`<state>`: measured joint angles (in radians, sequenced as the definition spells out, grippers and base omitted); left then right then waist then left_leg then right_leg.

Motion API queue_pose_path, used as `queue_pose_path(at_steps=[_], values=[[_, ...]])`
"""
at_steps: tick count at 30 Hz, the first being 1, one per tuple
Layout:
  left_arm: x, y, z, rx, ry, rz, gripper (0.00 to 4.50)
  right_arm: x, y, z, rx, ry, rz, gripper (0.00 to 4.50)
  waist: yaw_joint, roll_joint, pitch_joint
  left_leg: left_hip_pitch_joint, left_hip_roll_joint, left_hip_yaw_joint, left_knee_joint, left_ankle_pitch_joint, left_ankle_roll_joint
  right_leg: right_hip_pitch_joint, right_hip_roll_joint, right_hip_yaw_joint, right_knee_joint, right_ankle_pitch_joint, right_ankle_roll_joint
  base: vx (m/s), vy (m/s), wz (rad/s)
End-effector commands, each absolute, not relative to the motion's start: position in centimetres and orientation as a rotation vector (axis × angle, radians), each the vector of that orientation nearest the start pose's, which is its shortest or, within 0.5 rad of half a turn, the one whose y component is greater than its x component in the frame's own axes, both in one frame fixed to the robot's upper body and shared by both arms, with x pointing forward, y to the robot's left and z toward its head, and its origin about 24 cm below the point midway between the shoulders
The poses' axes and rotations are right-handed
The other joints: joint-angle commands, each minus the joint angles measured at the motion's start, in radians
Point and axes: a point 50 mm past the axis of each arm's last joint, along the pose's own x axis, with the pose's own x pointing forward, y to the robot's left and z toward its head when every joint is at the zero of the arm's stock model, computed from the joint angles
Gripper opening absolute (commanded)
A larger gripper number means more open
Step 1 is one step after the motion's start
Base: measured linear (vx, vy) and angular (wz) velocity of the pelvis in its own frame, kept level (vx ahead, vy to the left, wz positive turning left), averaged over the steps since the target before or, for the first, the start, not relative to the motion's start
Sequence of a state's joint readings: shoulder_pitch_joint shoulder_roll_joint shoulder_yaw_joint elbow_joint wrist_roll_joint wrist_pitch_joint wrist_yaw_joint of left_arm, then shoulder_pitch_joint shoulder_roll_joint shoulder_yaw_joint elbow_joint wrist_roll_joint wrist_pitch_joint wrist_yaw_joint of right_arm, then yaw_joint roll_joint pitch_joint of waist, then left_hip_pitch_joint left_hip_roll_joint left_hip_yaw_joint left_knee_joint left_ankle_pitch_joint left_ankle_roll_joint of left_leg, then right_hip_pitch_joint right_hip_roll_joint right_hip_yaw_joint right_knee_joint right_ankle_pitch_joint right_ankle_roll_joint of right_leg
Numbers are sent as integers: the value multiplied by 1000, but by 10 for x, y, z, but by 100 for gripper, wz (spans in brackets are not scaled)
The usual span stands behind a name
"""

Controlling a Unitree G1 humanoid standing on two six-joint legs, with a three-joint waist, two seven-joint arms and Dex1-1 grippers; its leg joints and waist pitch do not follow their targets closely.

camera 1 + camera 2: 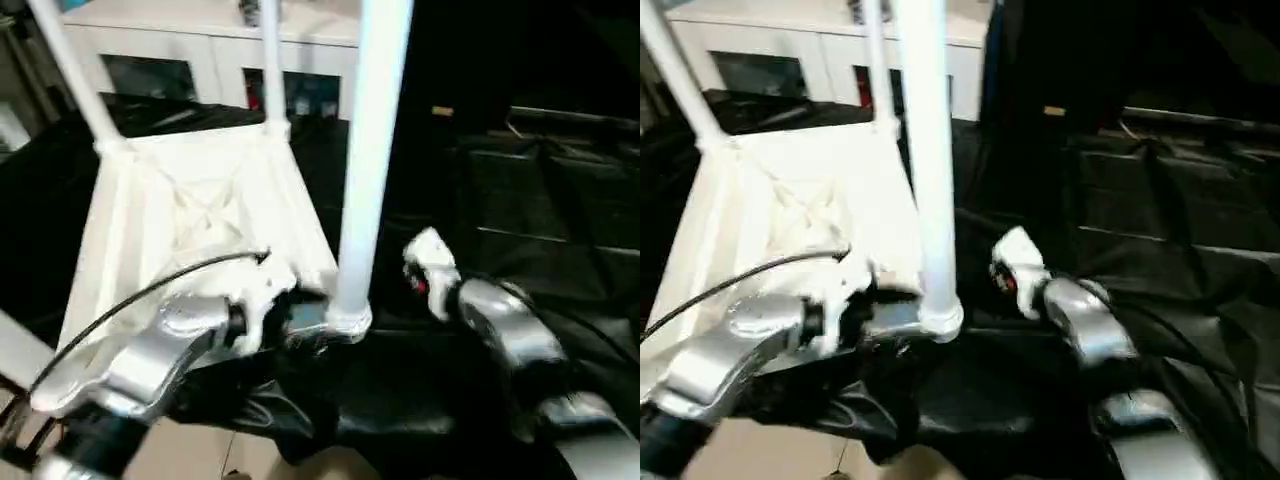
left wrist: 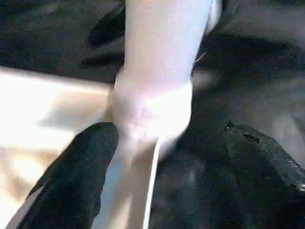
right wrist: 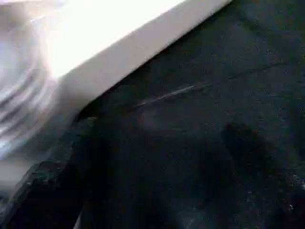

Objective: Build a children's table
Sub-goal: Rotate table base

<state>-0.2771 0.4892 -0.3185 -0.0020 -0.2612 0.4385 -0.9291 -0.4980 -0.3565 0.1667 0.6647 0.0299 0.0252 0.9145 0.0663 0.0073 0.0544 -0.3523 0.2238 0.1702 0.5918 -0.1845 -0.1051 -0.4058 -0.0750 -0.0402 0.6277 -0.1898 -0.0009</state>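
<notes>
- Plainly the tabletop lies upside down on the black cloth, ribbed underside up; I'd judge that is so the corner sockets face upward to take the legs
- Three legs show standing out of it: the near leg rises from the near corner socket, while a far left leg and a far right leg stand at the back corners; the fourth corner I cannot make out
- Left gripper sits low beside the near socket, its two black fingers spread wide, one over the tabletop's underside and the other out over the cloth, the socket just ahead of the gap; nothing is clamped, though whether a finger brushes the plastic I cannot tell
- To my eye that placing suits steadying or pressing the leg home at its base, where the joint is
- Right arm hangs over the cloth just to the side of the same corner, apart from the leg; its fingers are hidden from me, yet they stand wide apart and I see nothing in them
- White cabinet with glass doors stands behind, no part of the job
- As for writing, I can read no brand, label or lettering anywhere; a small yellowish tag on the dark backdrop is too blurred to read
</notes>
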Motion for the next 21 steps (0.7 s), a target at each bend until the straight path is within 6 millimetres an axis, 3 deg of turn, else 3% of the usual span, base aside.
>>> queue_pose_path(at_steps=[1,6,13,15,21], values=[[262,131,57,219,422,-1185,374,314,-162,38,-299,358,1023,450,4,1,-61,-1,-7,11,-67,-250,28,52,-32,27,-78,-188,-220,0,0,0],[271,141,51,307,443,-1170,333,301,-163,53,-331,330,1165,450,4,-2,-60,-3,-7,7,-69,-251,32,52,-34,29,-84,-236,-188,0,0,0],[276,145,52,332,456,-1215,276,289,-167,59,-355,358,1246,450,4,4,-64,-2,-6,8,-66,-231,32,52,-34,29,-78,-172,-219,0,0,0],[276,148,51,339,477,-1233,252,285,-167,60,-336,377,1273,450,3,8,-62,-2,-7,7,-68,-242,33,52,-33,29,-79,-183,-220,0,0,0],[274,154,47,329,534,-1246,199,281,-168,61,-292,415,1290,450,2,6,-61,-1,-5,7,-70,-256,23,50,-35,29,-81,-206,-224,0,0,0]])
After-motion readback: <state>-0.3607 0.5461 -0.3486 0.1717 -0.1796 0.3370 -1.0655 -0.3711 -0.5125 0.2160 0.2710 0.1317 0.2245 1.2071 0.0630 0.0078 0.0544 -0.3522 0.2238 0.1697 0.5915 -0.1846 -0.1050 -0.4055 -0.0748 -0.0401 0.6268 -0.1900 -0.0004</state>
